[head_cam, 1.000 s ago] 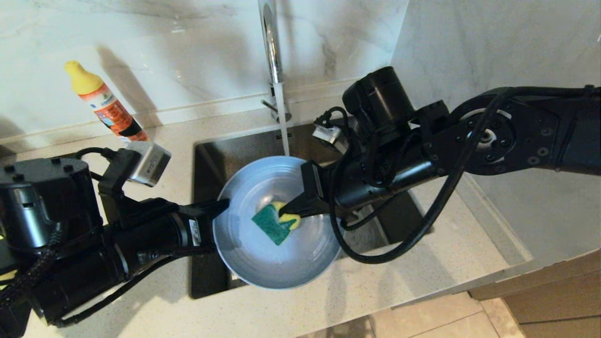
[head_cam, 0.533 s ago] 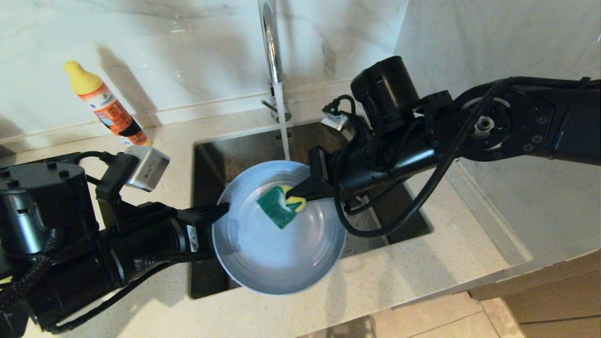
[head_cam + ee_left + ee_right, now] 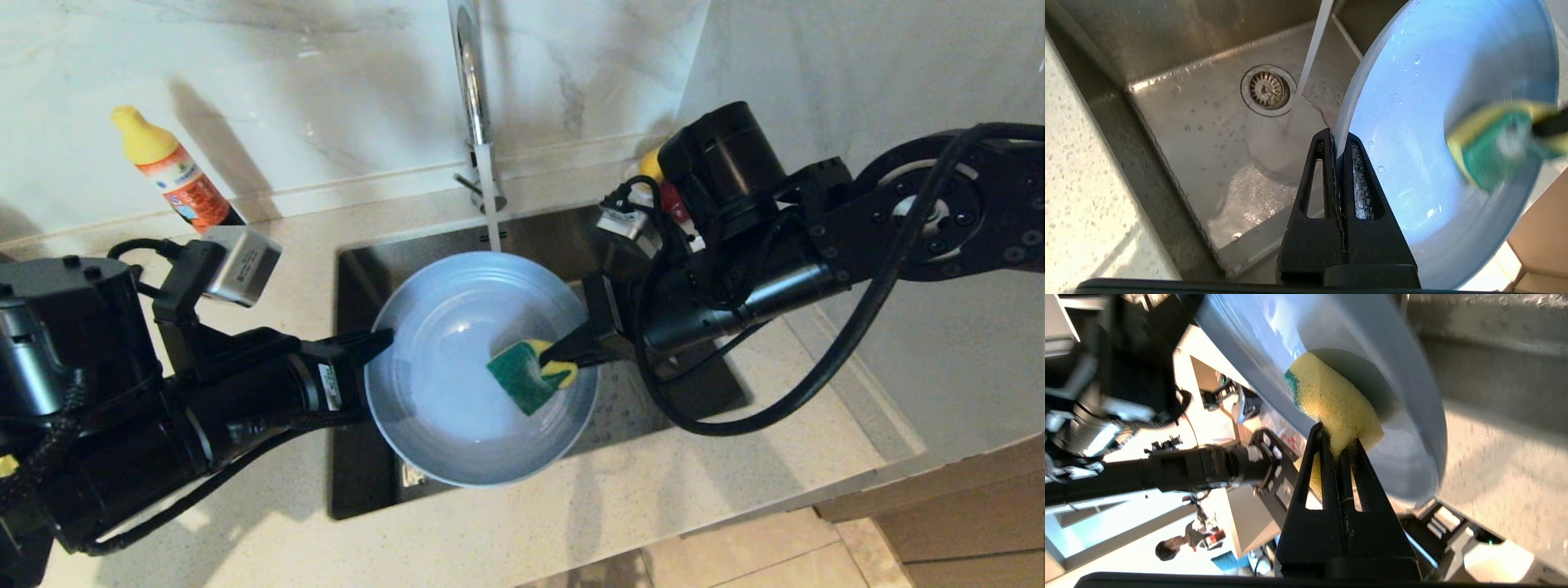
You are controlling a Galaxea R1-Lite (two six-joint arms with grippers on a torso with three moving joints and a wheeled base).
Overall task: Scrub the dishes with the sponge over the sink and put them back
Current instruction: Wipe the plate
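While our left gripper point(image 3: 1338, 157) pinches the wet plate point(image 3: 457, 367) rim over the sink point(image 3: 1208, 134), right gripper point(image 3: 1337, 451) fingers squeeze the soft sponge point(image 3: 531, 376); plate looks slippery.

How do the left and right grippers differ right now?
The left gripper is clamped on the rim of the grey-blue plate, holding it over the sink; the right gripper is clamped on the sponge, pressing it against the plate's inner face. The left comes in from the plate's left edge, the right from its right side. Both are shut on what they hold, with black slotted fingers.
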